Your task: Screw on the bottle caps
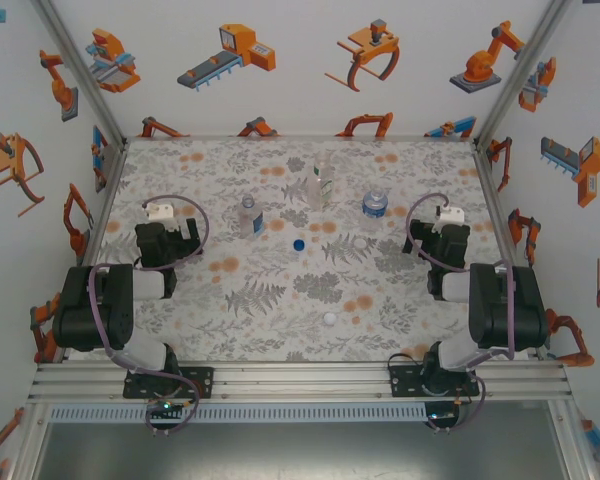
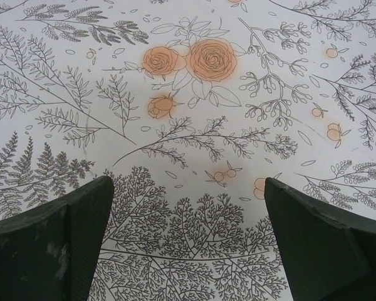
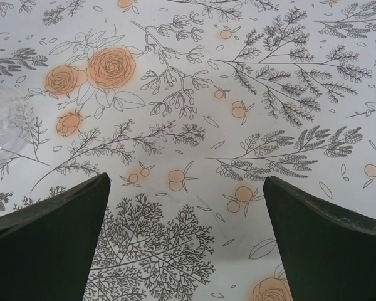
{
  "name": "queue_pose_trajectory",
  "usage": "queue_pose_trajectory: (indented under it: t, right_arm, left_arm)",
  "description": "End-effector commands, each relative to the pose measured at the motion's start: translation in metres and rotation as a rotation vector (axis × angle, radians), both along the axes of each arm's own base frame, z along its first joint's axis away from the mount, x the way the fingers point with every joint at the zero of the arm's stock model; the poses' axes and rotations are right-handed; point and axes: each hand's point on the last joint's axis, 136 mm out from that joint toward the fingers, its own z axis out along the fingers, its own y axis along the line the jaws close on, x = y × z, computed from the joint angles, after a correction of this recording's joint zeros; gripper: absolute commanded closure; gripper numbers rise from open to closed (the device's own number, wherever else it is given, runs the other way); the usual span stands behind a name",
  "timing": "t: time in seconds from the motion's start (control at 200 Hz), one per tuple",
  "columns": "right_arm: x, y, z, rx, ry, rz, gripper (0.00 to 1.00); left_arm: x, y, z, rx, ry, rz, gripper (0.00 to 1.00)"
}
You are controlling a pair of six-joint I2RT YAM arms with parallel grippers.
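Both the left gripper (image 2: 188,183) and right gripper (image 3: 187,180) stood wide open and empty, with the squat bottle (image 1: 375,205) upright just inward of the right one (the nearer arm) and the blue cap (image 1: 298,243) lying midway between them.

The left gripper (image 1: 161,211) and right gripper (image 1: 448,214) sit low over the flower-printed table (image 1: 230,290), one towards each side, both pointing away from the arm bases and touching neither bottle nor cap. Between them stand three clear bottles, all upright and uncapped. The slim bottle (image 1: 247,215) with a blue label is nearest the left gripper, just to its right. The squat bottle (image 1: 375,205) with a blue label is near the right gripper, to its left. The tall bottle (image 1: 320,185) with a green label stands between those two, a little farther out than either gripper. A blue cap (image 1: 298,243) lies about midway between the grippers, slightly nearer the bases. A white cap (image 1: 331,318) lies well behind both, towards the bases.
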Motion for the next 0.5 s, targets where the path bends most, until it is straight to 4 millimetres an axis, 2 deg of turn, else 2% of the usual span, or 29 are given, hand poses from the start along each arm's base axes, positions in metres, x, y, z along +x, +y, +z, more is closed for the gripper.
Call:
queue_pose_trajectory:
  t: [0.0, 0.496]
  right_arm:
    - [0.0078, 0.0009, 0.0120, 0.009, -0.043, 0.012, 0.01]
    - [0.0084, 0.0015, 0.0118, 0.008, -0.039, 0.015, 0.01]
  left_arm:
    - [0.0065, -0.0023, 0.0096, -0.012, -0.023, -0.014, 0.03]
    - [0.0065, -0.0020, 0.0099, -0.014, -0.024, -0.014, 0.03]
